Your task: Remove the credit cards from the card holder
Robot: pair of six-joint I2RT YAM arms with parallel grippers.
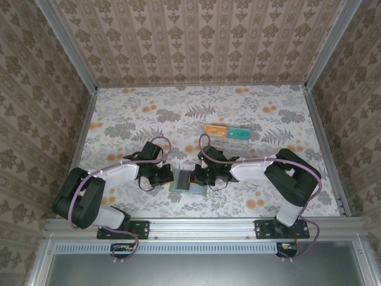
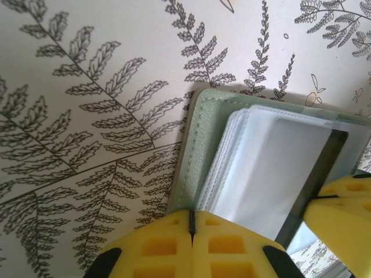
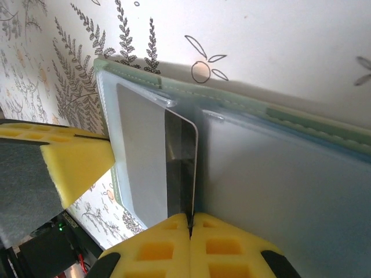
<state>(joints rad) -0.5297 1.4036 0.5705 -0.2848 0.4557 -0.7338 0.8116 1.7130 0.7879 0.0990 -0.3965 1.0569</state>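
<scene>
The card holder lies open on the table between my two grippers, grey-green outside with clear sleeves inside. My left gripper is shut on its left edge, where cover and sleeves meet. A grey card with a black stripe lies nearly flat over the left page, partly out of a sleeve. My right gripper is shut on its near end. That card also appears in the left wrist view. Two credit cards, one orange and one teal, lie on the clear tray behind.
The clear plastic tray sits just behind the right arm's wrist. The floral table cover runs to patterned walls on three sides. The left gripper's yellow finger is close beside the card holder's left page.
</scene>
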